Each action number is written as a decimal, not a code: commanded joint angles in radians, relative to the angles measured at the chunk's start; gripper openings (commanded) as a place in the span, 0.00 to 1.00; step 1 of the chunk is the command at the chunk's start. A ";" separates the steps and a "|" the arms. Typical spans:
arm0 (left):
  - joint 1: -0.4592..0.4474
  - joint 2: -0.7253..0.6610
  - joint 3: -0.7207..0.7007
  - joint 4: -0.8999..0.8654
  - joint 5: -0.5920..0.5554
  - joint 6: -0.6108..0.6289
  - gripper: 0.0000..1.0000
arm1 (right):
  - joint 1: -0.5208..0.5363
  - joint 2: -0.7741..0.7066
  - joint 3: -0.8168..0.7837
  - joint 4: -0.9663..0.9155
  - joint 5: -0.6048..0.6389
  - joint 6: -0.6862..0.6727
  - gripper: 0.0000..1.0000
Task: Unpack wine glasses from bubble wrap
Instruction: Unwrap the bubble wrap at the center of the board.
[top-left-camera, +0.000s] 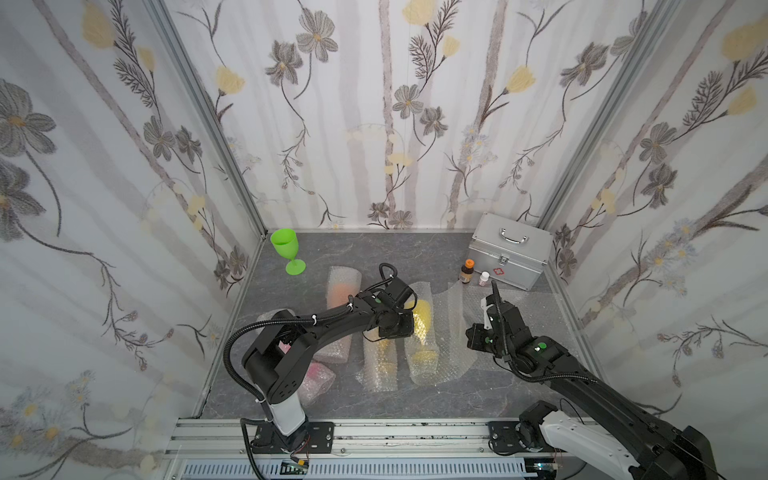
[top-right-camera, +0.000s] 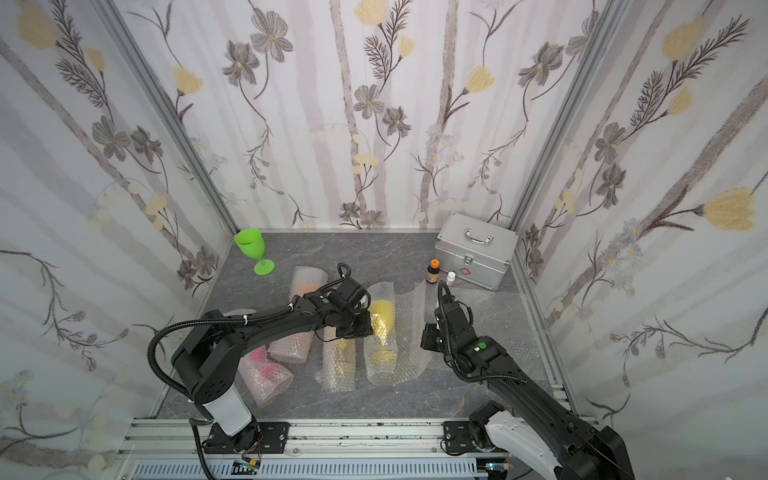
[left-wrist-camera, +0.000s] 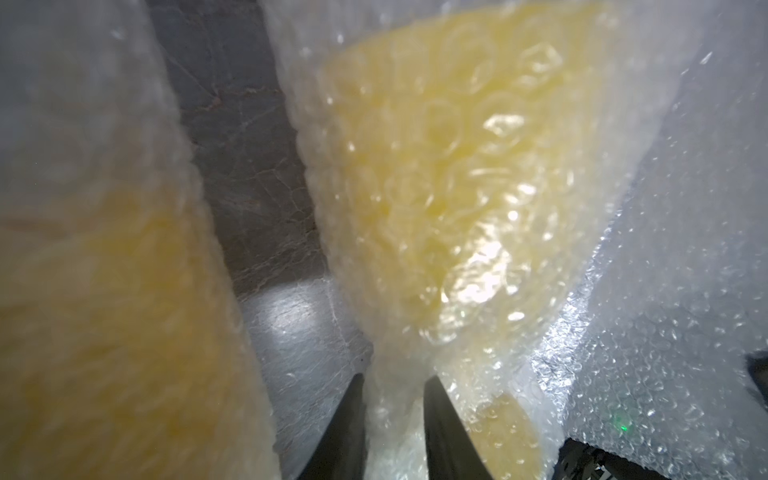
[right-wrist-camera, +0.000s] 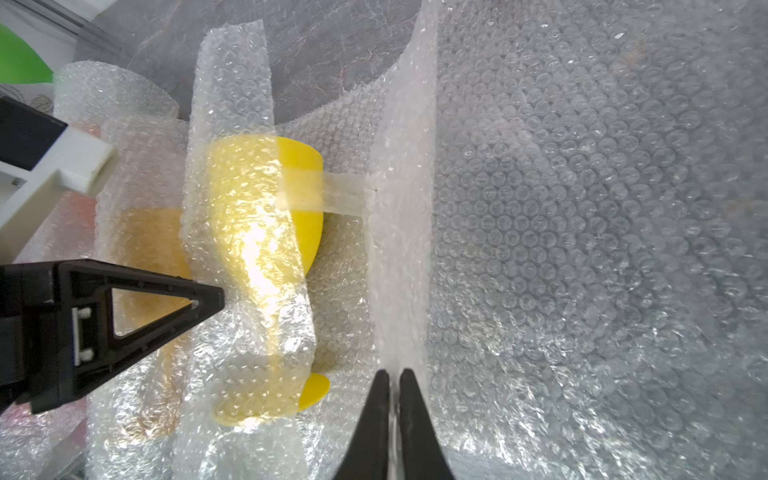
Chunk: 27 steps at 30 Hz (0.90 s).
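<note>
**A:** Where's the yellow glass?

**B:** Lying mid-table, bowl far and foot near. It's still mostly in its wrap, just right of the amber roll.

**A:** And the grippers?

**B:** The left gripper is clamped on the wrap at the stem. The right gripper pinches the raised flap to the right.

**A:** How will it handle?

**B:** The glass looks like light, stiff plastic. I doubt it breaks, but it may roll. The wrap is soft, slick and springy, and tape ties the flap to the roll. I'd hold the stem, its narrowest part, pinch the flap edge firmly and peel right. The tape may drag the glass along.
</note>
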 joint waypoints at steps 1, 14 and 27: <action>0.008 -0.007 -0.013 0.005 -0.004 0.005 0.23 | 0.001 -0.009 0.011 -0.032 0.051 0.006 0.21; 0.035 -0.035 -0.072 0.086 0.045 -0.021 0.24 | 0.004 -0.062 0.174 -0.166 0.133 -0.058 0.29; 0.039 -0.041 -0.084 0.100 0.058 -0.025 0.25 | 0.067 0.109 0.113 0.125 -0.046 0.004 0.28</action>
